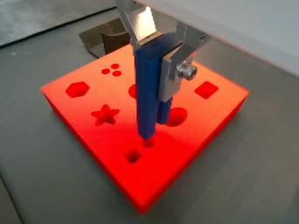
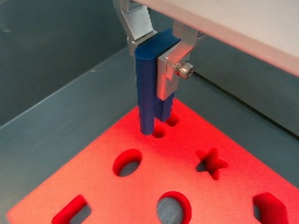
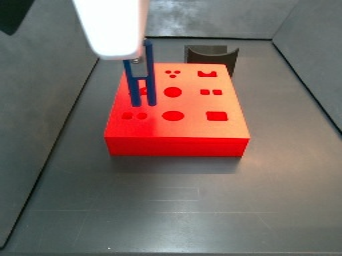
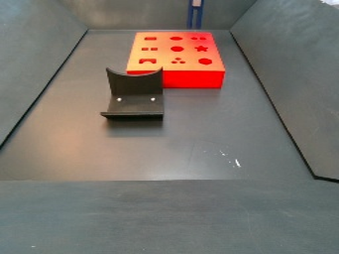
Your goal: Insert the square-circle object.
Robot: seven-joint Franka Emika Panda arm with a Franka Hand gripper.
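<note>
Hand [image 1: 158,54] pinching the upright square-circle object [image 1: 152,87] by its top, lower tip still above the red block [image 1: 82,109] at frame centre. Piece looks rigid, light, slippery; hold high.

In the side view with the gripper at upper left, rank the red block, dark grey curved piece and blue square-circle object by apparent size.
1. Red block, clearly largest.
2. Dark grey curved piece; it sits farther back, so unsure.
3. Square-circle object, slim, partly hidden by the gripper holding it.
</note>
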